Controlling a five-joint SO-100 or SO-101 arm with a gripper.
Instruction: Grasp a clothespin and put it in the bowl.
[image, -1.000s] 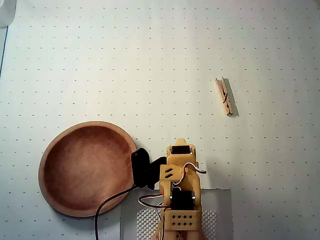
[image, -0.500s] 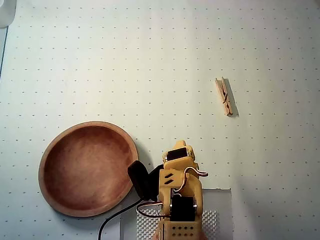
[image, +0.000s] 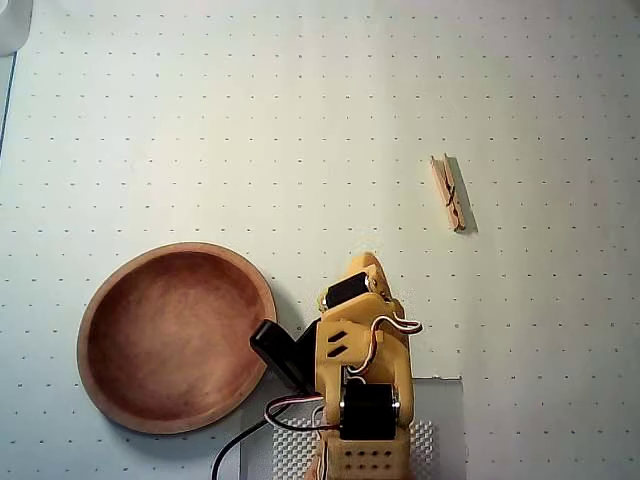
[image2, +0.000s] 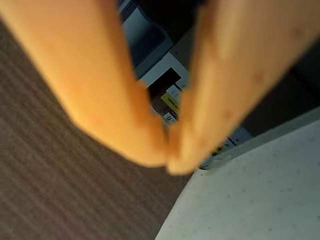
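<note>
While the bowl (image: 175, 338) sits empty on the dotted desk (image: 300, 120), we find the clothespin (image: 448, 193) lying flat well up and right of it in the overhead view. In the wrist view, our claw (image2: 167, 162) has fingertips pressed together, holding nothing.

In the wrist view, the end effector (image2: 167, 157) fills the upper frame as two blurred orange fingers (image2: 95, 85) whose tips touch, with nothing between them. The pale dotted worktop (image2: 260, 200) occupies the lower right corner. A dark, striped surface (image2: 65, 195) lies lower left. Indistinct clutter shows behind the fingers.
</note>
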